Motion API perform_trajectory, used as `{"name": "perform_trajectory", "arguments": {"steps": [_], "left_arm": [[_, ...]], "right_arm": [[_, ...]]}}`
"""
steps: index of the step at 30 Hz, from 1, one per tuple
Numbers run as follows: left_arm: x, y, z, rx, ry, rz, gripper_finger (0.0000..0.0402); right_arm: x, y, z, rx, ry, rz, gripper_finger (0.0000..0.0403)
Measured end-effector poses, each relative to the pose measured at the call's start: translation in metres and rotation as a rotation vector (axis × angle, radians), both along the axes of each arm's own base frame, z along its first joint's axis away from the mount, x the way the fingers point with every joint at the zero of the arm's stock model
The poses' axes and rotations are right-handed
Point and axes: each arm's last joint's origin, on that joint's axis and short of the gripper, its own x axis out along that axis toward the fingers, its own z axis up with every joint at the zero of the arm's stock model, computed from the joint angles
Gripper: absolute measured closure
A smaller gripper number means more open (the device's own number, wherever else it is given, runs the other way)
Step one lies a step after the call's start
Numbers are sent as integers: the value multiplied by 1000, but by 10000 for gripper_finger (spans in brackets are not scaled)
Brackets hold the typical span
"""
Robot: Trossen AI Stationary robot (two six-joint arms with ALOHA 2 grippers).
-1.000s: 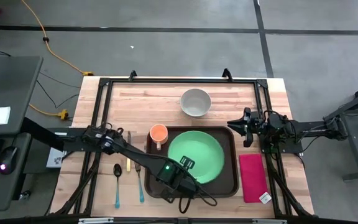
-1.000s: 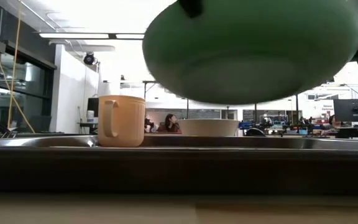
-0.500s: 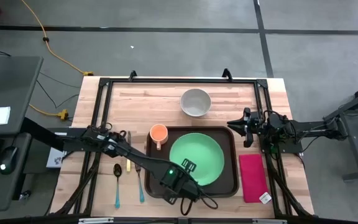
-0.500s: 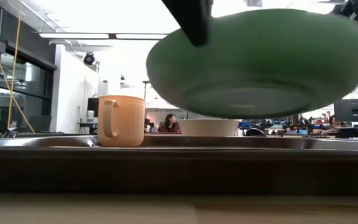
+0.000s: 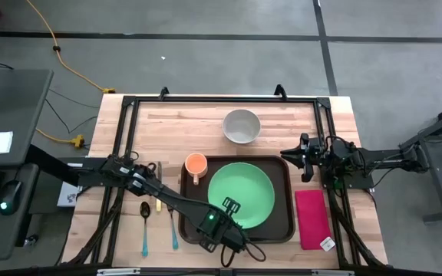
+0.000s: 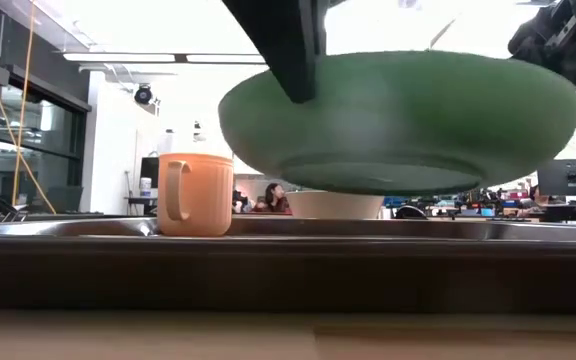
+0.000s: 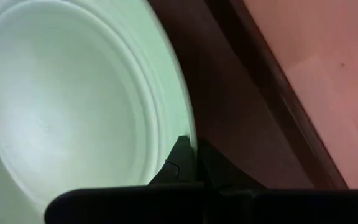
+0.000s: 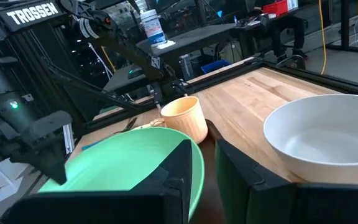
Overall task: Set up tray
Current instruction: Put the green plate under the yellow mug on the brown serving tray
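Observation:
The dark-brown tray point(image 5: 282, 224) lies on the table's middle. A round green plate point(image 5: 240, 193) hangs over it, and in the low view the plate point(image 6: 398, 120) is a little above the tray's rim point(image 6: 368, 228). My left gripper point(image 5: 229, 206) is shut on the plate's near-left rim. My right gripper point(image 5: 285, 157) is slightly open and empty, and it waits above the tray's far right corner. My left gripper pinches the plate's rim point(image 7: 188, 127) at its near-left side. One finger point(image 7: 180, 157) is on the upper face and the other point(image 7: 219, 168) is under the rim. The fingers come slanting down from the table's near left. The plate hangs about level, clear of the tray.
An orange cup point(image 5: 196, 163) stands in the tray's far left corner. A white bowl point(image 5: 242, 126) stands behind the tray. A red-pink napkin point(image 5: 311, 218) lies to the right of the tray. Spoons and other cutlery point(image 5: 159, 215) lie to its left.
My left gripper has gone down toward the tray with the green plate, still shut on its rim. The plate has come lower over the tray and has levelled out, and it stays clear of the tray.

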Motion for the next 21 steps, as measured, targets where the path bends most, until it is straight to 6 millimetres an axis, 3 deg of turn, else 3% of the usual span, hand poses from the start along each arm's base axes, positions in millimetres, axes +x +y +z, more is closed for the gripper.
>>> {"name": "perform_trajectory", "arguments": {"steps": [6, 21], "left_arm": [[-3, 0, -10, 24, 33, 1, 389], [-1, -1, -10, 30, 7, 1, 389]], "right_arm": [[0, 0, 0, 1, 0, 7, 351], [0, 0, 0, 1, 0, 7, 350]]}}
